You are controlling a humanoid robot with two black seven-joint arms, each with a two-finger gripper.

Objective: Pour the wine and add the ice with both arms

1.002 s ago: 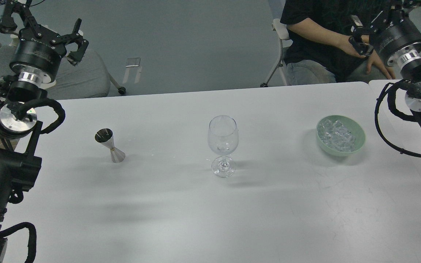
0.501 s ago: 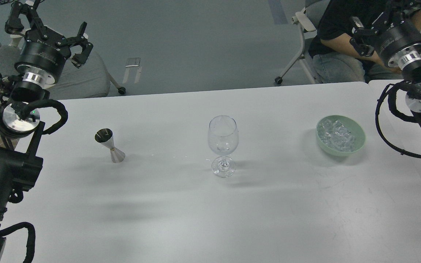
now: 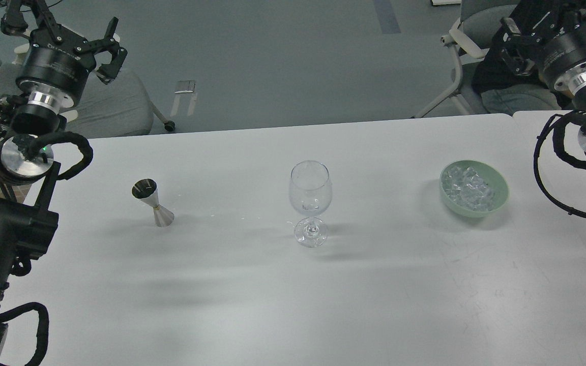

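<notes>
A clear, empty-looking wine glass [image 3: 311, 195] stands upright at the middle of the white table [image 3: 293, 305]. A steel jigger [image 3: 152, 202] stands to its left. To the right, a green bowl [image 3: 499, 201] holds several ice cubes [image 3: 468, 188]. My left gripper [image 3: 59, 35] is raised beyond the table's far left corner, open and empty. My right gripper [image 3: 545, 23] is raised beyond the far right corner, dark against a person's black shirt. Its fingers look spread and hold nothing. Both grippers are far from the glass, jigger and bowl.
A grey chair [image 3: 105, 109] stands behind the table at the left. A seated person on a wheeled chair [image 3: 458, 48] is at the far right behind my right gripper. A second white table [image 3: 537, 122] adjoins on the right.
The person has rolled to the right, along the table edge. My left gripper has shifted slightly up. My right gripper has shifted slightly right.
</notes>
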